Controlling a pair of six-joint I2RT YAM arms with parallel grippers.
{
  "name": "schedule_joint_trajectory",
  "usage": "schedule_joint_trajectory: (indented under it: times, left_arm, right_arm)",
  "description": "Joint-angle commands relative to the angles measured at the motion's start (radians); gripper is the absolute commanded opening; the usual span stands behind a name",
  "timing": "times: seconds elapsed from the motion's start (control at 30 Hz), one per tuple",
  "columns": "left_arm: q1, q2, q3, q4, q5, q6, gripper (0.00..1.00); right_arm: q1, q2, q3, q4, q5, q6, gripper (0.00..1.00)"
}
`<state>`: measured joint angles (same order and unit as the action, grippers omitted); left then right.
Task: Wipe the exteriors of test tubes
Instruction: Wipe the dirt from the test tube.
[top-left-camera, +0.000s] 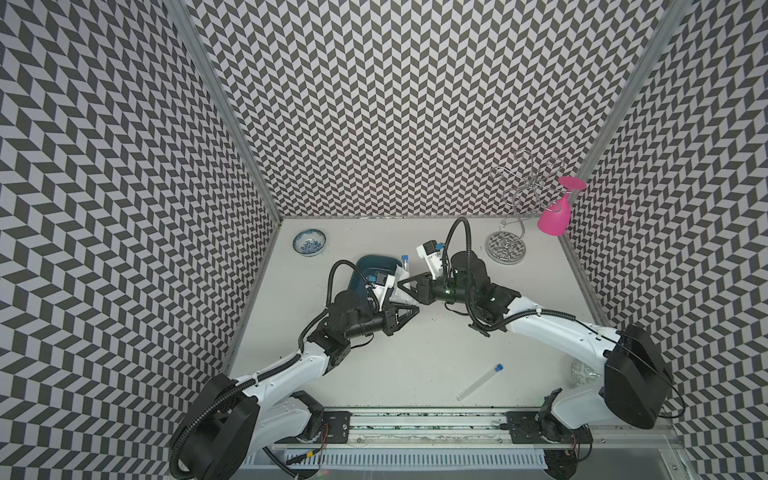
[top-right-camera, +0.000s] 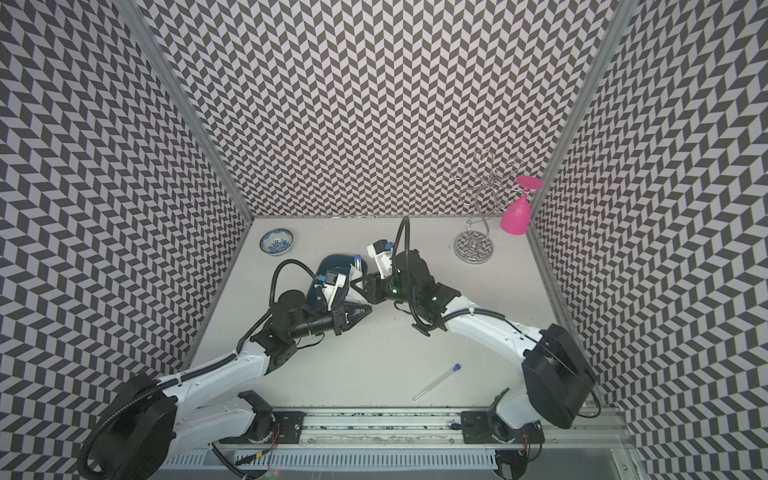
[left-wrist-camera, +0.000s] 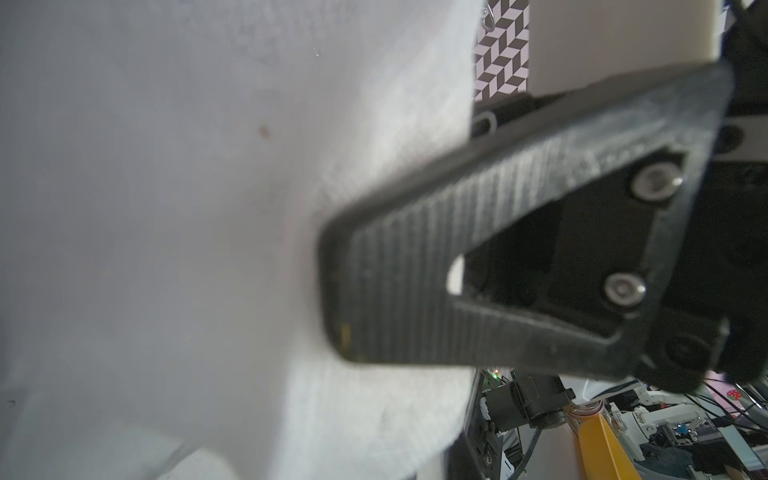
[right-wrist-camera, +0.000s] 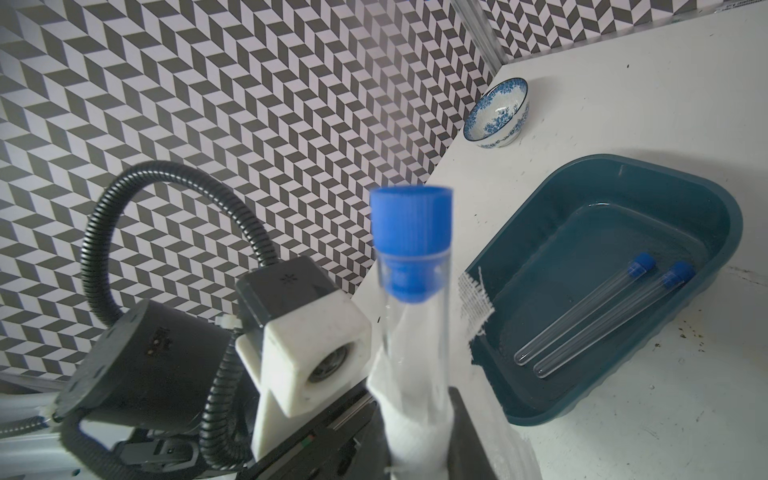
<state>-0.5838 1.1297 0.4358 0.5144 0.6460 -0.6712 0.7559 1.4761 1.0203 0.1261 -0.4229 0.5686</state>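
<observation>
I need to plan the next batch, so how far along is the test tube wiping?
Likely done: one tube lies on the table near the front, outside the teal tray. In hand: a second tube is held upright with the wipe wrapped round its lower end. Left: two tubes lie in that tray.

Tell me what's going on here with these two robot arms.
The arms are wiping a test tube. The right end effector grips the blue-capped tube upright, with a white wipe wrapped round its lower part. The left end effector is shut, apparently pinching that wipe. In the teal tray lie two more tubes, and another tube lies loose on the table near the arms' bases.
</observation>
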Motion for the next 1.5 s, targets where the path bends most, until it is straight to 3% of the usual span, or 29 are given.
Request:
schedule_joint_trajectory:
  times: [0.0,0.17,0.3,0.9,1.3,1.47]
  left_arm:
    - [-0.013,-0.021,0.0,0.012,0.046,0.02,0.14]
    - [0.003,-0.019,0.01,0.013,0.046,0.025,0.14]
    - [0.004,-0.01,0.009,0.012,0.057,0.025,0.14]
    - [0.005,-0.058,-0.023,-0.004,0.048,0.022,0.14]
    - [0.009,-0.05,-0.005,-0.007,0.046,0.03,0.14]
    - [0.01,-0.045,-0.002,-0.011,0.053,0.032,0.14]
  right_arm:
    - [-0.001,-0.005,-0.057,0.083,0.02,0.021,0.18]
    - [0.051,-0.046,-0.198,0.158,0.024,0.087,0.18]
    - [0.06,-0.049,-0.217,0.17,0.027,0.096,0.19]
    - [-0.013,0.101,0.134,0.014,-0.056,-0.04,0.19]
    - [0.093,-0.032,-0.205,0.18,-0.008,0.107,0.19]
    - [0.111,-0.038,-0.234,0.197,0.004,0.123,0.19]
